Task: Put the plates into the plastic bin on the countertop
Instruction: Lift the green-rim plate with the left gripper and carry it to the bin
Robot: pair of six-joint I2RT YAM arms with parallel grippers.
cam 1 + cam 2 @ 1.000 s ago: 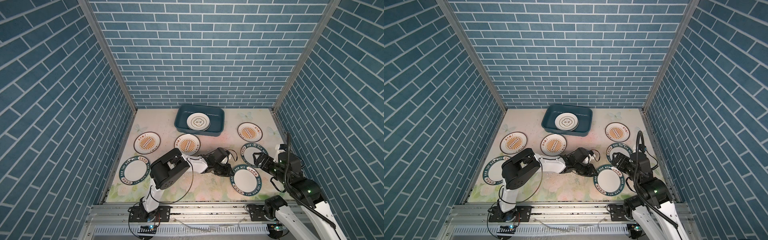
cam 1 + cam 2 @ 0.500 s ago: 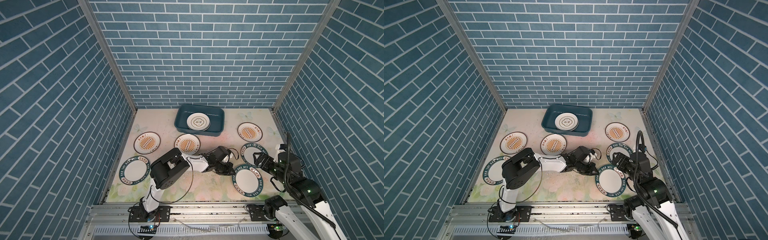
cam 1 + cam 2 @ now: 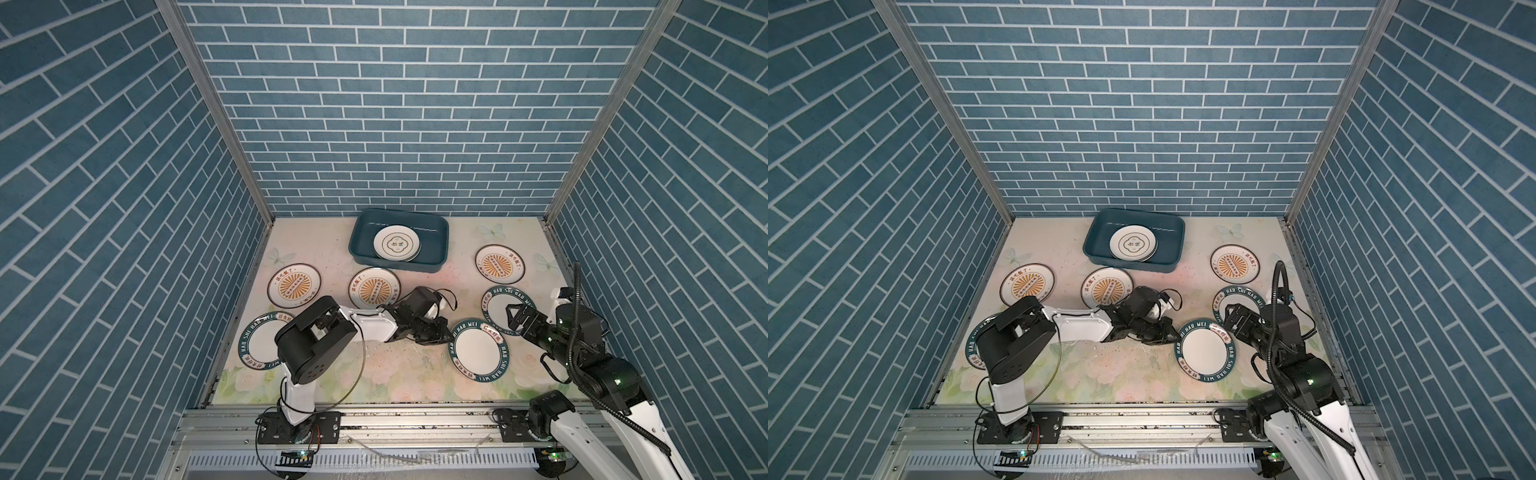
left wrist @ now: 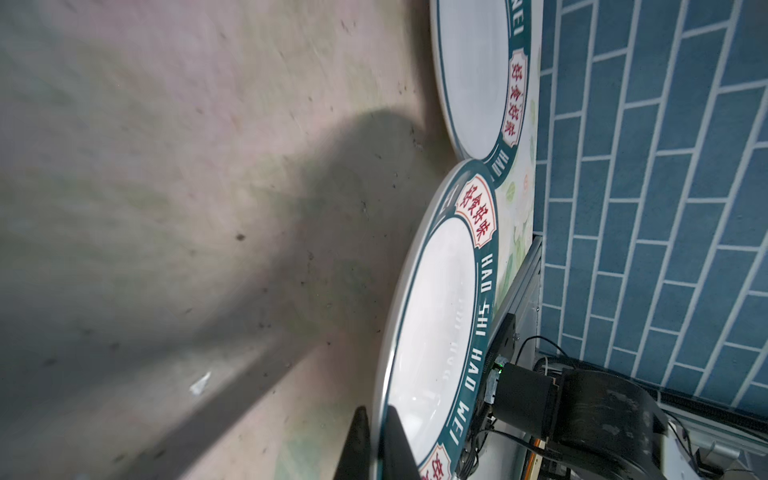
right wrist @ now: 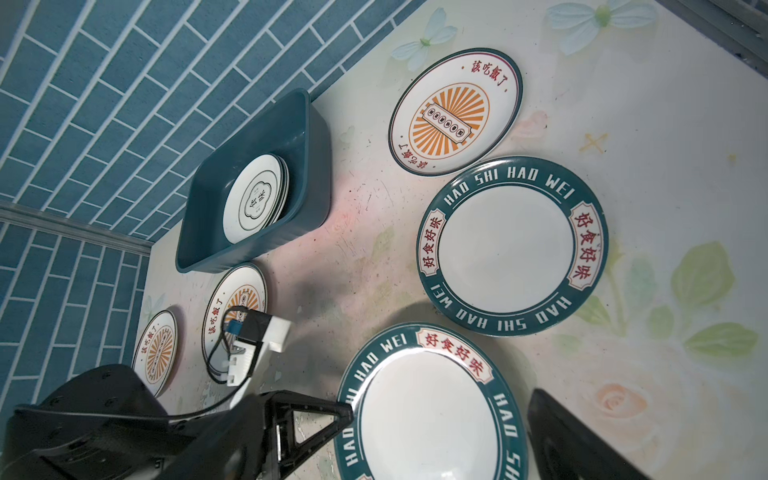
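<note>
Three sunburst plates (image 3: 294, 286) (image 3: 375, 289) (image 3: 500, 264), three green-rimmed (image 3: 257, 341) (image 3: 496, 305) (image 3: 478, 353), one bin (image 3: 356, 243). Left end effector (image 3: 444, 338) clamps green-rimmed plate (image 4: 436, 324); right end effector (image 3: 512, 320) spread.

blue brick walls (image 3: 395, 104) | metal rail along front edge (image 3: 415, 424)

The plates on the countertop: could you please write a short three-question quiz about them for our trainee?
1. True or false: the left gripper is shut on the rim of a green-rimmed plate.
2. Which pattern does the top plate in the plastic bin show? A: orange sunburst. B: quatrefoil outline. C: green lettered rim.
3. How many sunburst plates lie on the countertop, outside the bin?

Key: 1 true; 2 B; 3 three: one on the left, one in the middle and one on the right.
</note>
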